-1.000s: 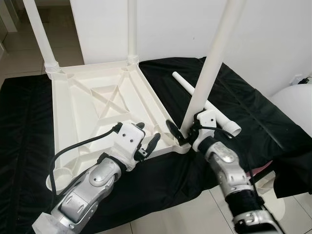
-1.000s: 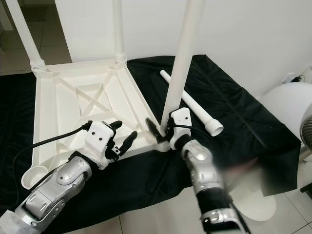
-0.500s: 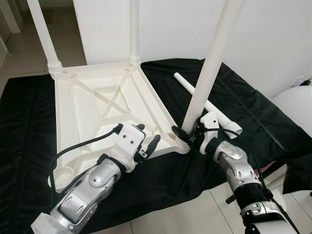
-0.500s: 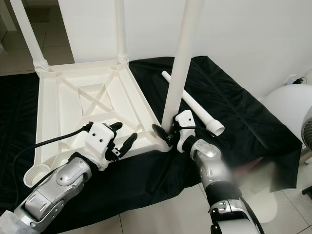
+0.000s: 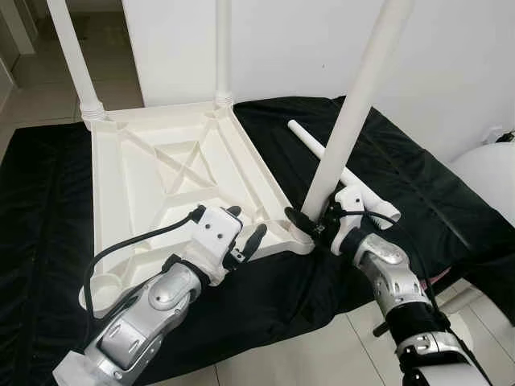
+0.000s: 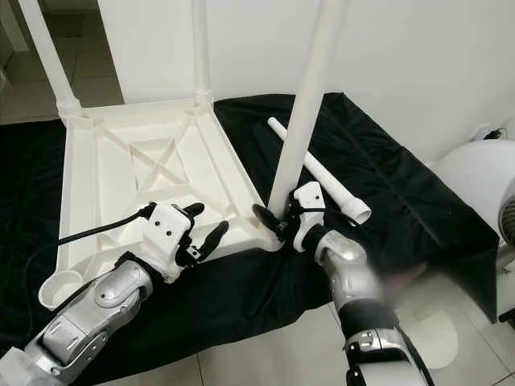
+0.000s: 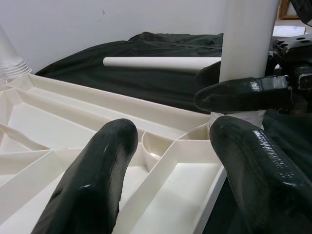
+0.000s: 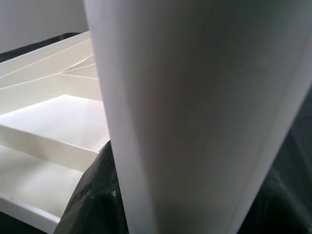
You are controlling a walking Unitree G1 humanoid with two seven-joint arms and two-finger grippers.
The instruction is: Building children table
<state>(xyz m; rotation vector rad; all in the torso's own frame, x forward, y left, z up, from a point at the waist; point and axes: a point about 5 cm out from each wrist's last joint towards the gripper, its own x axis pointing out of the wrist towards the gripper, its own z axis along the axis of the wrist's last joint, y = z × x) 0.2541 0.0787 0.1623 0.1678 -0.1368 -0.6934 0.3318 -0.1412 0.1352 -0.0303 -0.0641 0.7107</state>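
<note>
You are looking down at a white plastic children's table top lying upside down on a black cloth that is creased and slightly glossy. The underside is a shallow moulded tray of raised ribs, with a crossed brace in a central rectangle and a round socket at each corner.

Count four legs, all smooth white tubes. Two stand upright in the far corner sockets: the far-left leg, with a ribbed collar at its base, and the far-right leg. The third leg rises from the near-right corner socket, leaning a little to the right. The fourth leg lies loose on the cloth just beyond that corner, its open flared end pointing towards the right.

Your right gripper has its two black fingers closed around the base of the third leg, one on each side of the tube, just above the socket. Your left gripper hovers over the near edge of the table top, its rounded glossy fingers spread apart with nothing between them. The near-left socket stands unfilled. A curved white object sits at the right edge.
</note>
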